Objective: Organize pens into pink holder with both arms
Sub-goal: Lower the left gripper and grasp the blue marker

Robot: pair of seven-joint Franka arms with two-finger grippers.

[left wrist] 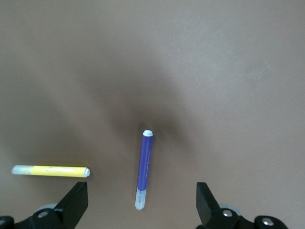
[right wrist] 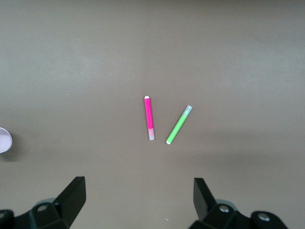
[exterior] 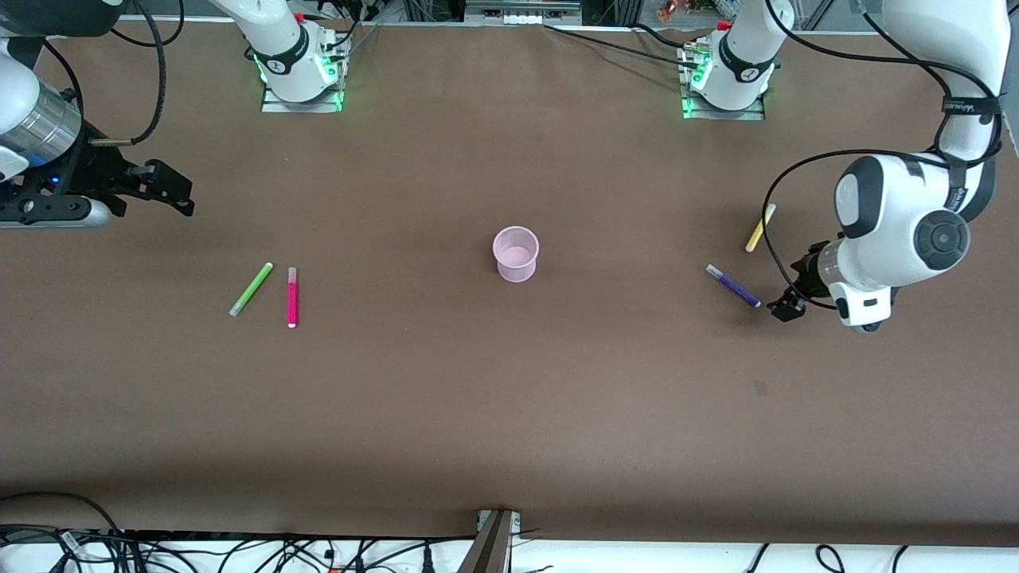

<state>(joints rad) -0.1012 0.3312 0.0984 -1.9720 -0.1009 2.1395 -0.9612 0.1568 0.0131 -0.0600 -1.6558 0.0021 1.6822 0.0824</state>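
Across the brown surface we take the pink holder as our landmark: it stands upright near the middle, with no pen in it. Toward the right arm's end from the holder, the right tool hangs above the surface with its fingers spread and nothing between them; the magenta pen and the lime green pen lie just beside each other, apart from that tool. Toward the left arm's end from the holder, the left tool hovers above the surface, fingers released, with the purple pen below, not between them. We see the yellow pen near the purple one, farther from the front camera than the holder.
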